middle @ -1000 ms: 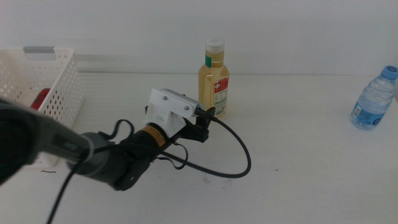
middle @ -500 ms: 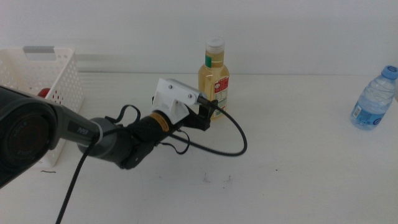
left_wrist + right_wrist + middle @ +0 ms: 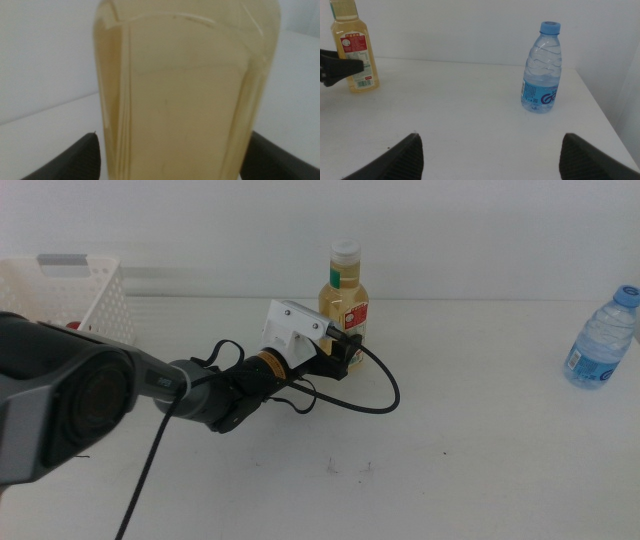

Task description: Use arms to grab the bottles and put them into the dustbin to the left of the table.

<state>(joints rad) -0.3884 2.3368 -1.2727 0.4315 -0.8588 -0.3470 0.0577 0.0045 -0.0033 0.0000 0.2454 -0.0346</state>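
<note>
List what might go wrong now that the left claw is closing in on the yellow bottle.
1. The left claw sits open around the tall, narrow yellow bottle, low on its body; a nudge before it closes could tip the bottle.
2. Its black cable loops above the table beside the bottle and might snag during the carry to the dustbin.

The right claw waits open, facing the water bottle.
</note>
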